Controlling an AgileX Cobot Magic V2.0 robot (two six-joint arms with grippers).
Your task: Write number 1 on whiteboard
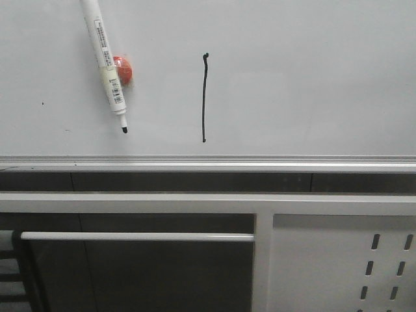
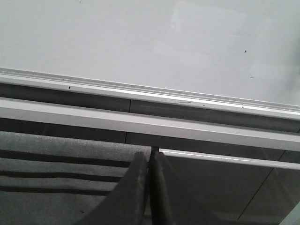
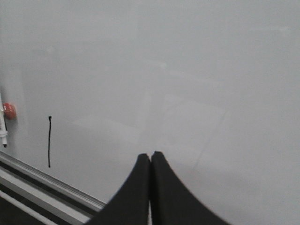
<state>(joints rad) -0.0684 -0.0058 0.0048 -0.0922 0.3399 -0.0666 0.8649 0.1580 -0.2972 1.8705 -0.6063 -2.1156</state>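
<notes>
The number 1 (image 1: 205, 97) is a thin black vertical stroke with a small hook on top, drawn on the whiteboard (image 1: 312, 71). A white marker (image 1: 105, 62) with a black tip hangs tilted on the board to the left of the stroke, next to a red round magnet (image 1: 123, 69); no gripper holds it. The right wrist view shows the number 1 (image 3: 49, 141), the marker (image 3: 3, 126) and the whiteboard (image 3: 187, 70) beyond my right gripper (image 3: 150, 154), which is shut and empty. My left gripper (image 2: 150, 154) is shut and empty, below the whiteboard (image 2: 140, 37).
The silver bottom rail (image 1: 208, 160) runs under the board. Beneath it are a white frame bar (image 1: 136, 236) and a white perforated metal panel (image 1: 344, 266) at the lower right. A grey striped surface (image 2: 61, 159) lies beside the left fingers.
</notes>
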